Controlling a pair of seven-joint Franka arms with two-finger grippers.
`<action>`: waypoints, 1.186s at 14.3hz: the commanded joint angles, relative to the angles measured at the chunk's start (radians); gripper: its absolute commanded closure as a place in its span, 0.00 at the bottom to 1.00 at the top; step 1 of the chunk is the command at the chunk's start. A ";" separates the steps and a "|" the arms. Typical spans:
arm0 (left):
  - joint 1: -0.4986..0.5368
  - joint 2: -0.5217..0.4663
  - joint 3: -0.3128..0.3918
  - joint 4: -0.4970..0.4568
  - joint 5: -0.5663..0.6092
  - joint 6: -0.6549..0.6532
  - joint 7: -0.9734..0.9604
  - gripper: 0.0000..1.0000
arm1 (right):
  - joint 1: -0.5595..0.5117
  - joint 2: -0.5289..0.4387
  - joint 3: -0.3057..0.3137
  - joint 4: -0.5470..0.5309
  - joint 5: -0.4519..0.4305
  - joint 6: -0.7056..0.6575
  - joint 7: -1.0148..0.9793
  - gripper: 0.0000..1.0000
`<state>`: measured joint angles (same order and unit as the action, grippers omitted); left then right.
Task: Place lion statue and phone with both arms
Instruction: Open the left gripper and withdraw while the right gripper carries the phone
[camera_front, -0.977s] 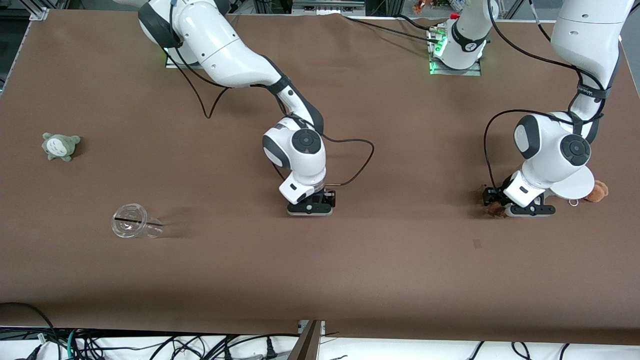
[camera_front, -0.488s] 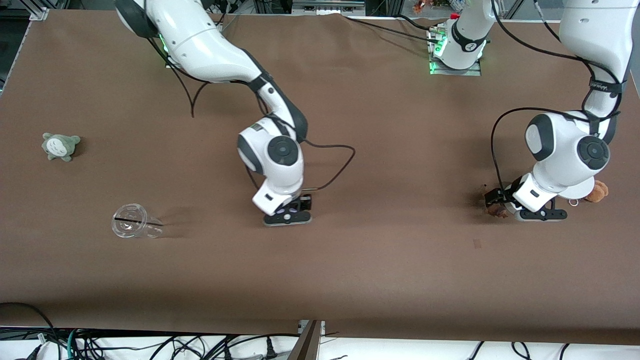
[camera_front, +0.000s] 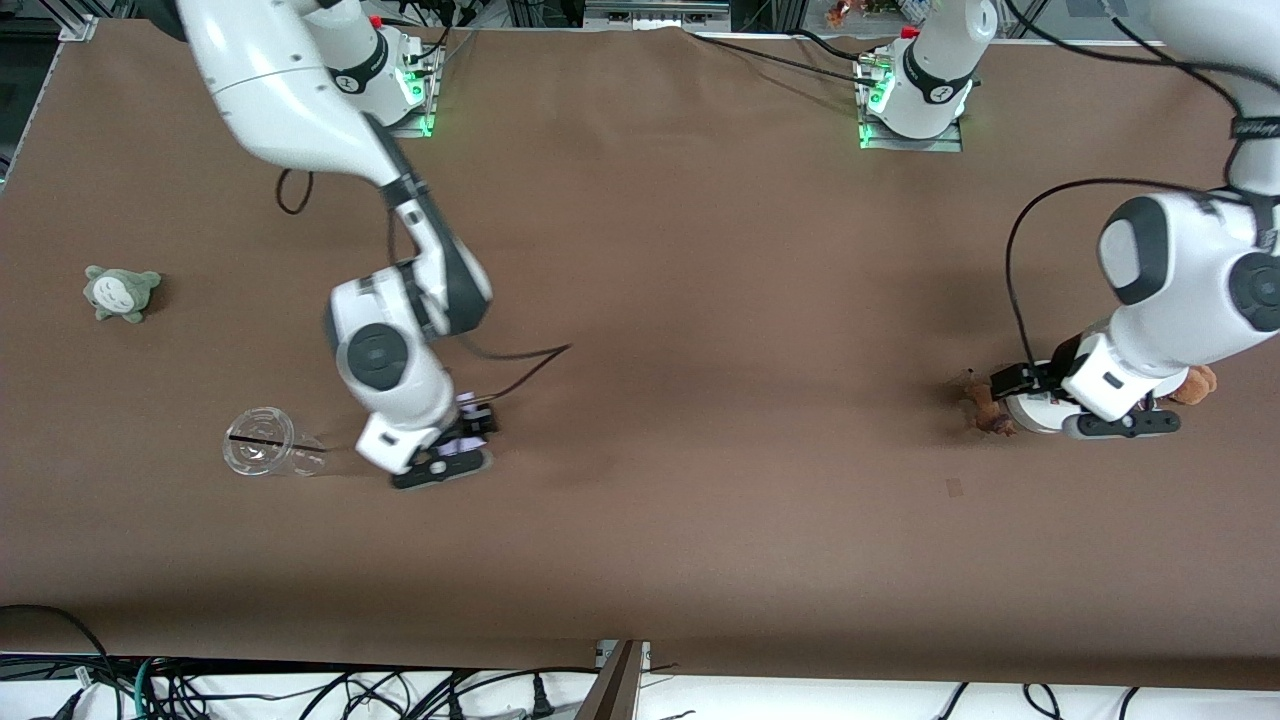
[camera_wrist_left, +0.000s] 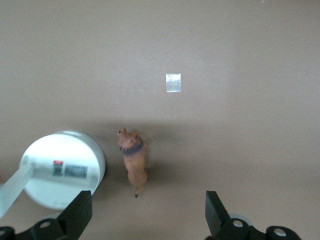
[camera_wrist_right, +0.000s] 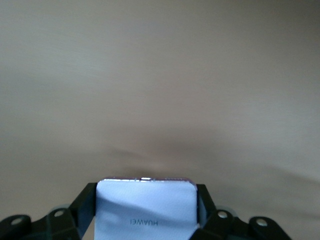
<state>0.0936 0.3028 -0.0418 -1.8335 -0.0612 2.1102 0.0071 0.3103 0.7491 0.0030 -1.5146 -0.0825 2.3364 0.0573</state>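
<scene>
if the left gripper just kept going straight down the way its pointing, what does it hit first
Probably the lion statue: it lies on the table between the open fingers of the left gripper, beside the white round stand. Depth is unclear, so one finger might graze the stand.

The lion statue is a small brown figurine with a darker mane, lying on the bench just beside a white round stand. The phone, pale lavender-white with rounded corners, is clamped in the right claw above the bench.

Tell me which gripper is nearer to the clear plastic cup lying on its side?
Right. The right gripper, holding the phone, is beside the cup; the left gripper is at the table's other end.
</scene>
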 joint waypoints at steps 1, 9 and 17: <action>0.006 -0.056 0.002 0.101 0.029 -0.189 -0.006 0.00 | -0.080 -0.037 0.017 -0.139 0.026 0.153 -0.102 0.49; 0.005 -0.201 0.003 0.246 0.116 -0.426 -0.004 0.00 | -0.142 -0.014 0.020 -0.139 0.095 0.234 -0.090 0.38; -0.008 -0.248 0.005 0.241 0.060 -0.506 -0.051 0.00 | -0.128 0.009 0.020 -0.138 0.161 0.265 -0.051 0.21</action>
<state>0.0918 0.0677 -0.0415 -1.5885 0.0278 1.6263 -0.0056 0.1861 0.7671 0.0141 -1.6381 0.0603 2.5815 -0.0026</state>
